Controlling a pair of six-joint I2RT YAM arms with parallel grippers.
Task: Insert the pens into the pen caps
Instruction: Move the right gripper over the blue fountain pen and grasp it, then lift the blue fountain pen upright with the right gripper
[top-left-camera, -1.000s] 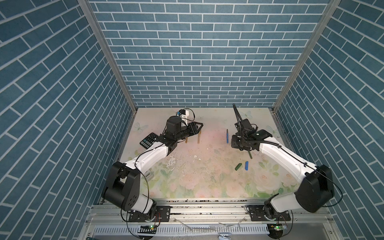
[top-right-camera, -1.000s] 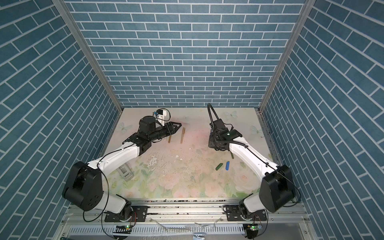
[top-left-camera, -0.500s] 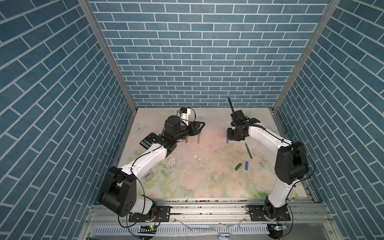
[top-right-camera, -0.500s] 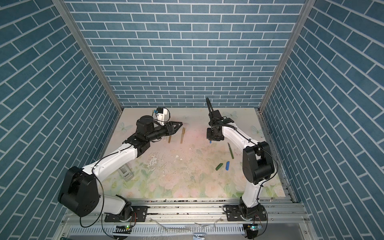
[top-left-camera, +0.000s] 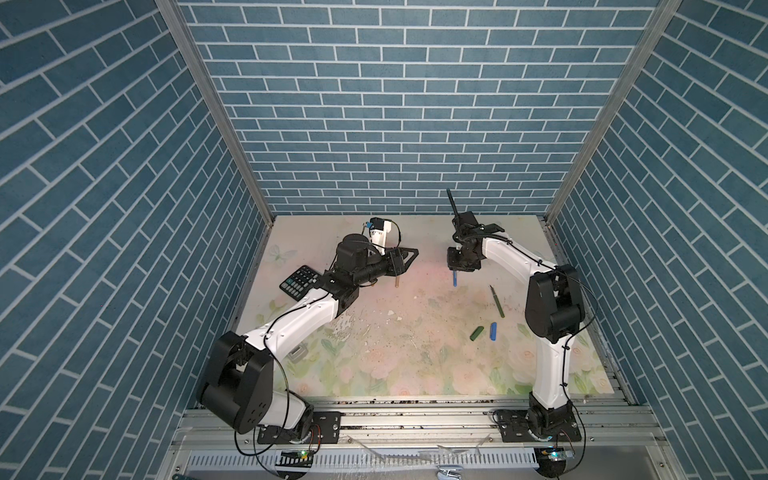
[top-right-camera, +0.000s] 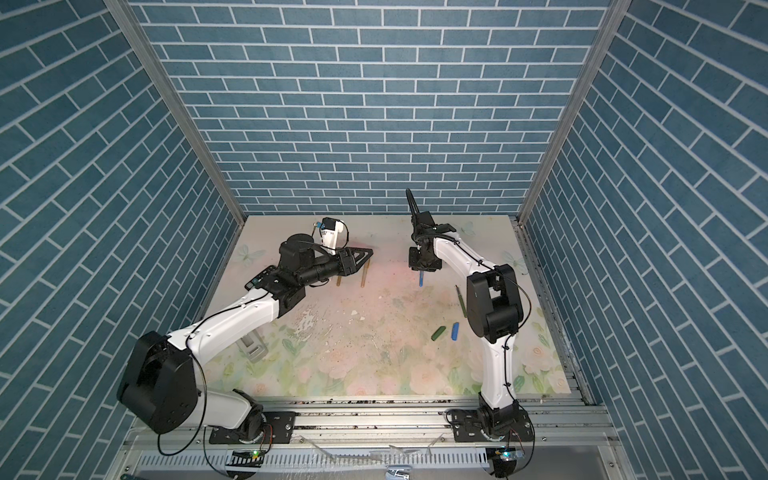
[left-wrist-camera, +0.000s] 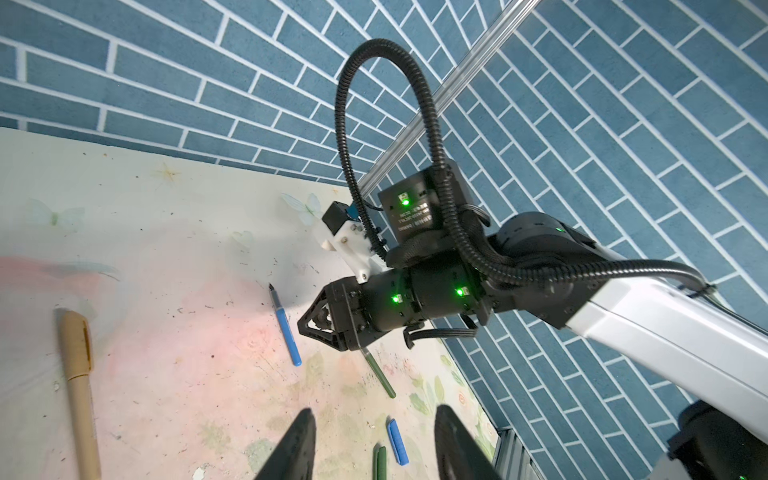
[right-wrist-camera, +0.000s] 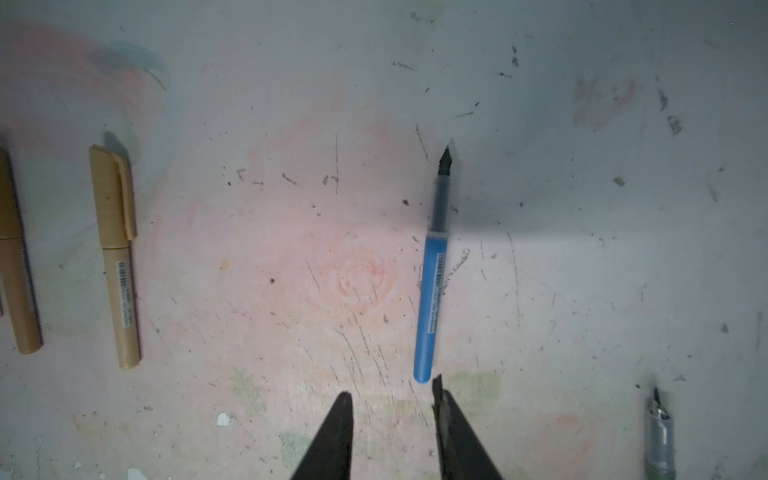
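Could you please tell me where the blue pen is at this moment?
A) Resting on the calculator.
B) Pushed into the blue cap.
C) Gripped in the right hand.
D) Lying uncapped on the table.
D: the blue pen lies flat on the table with its dark tip bare, just ahead of the open, empty right hand, while the blue cap lies apart beside the green cap.

blue brick walls (top-left-camera: 395, 104) surround a floral tabletop (top-left-camera: 415, 353).
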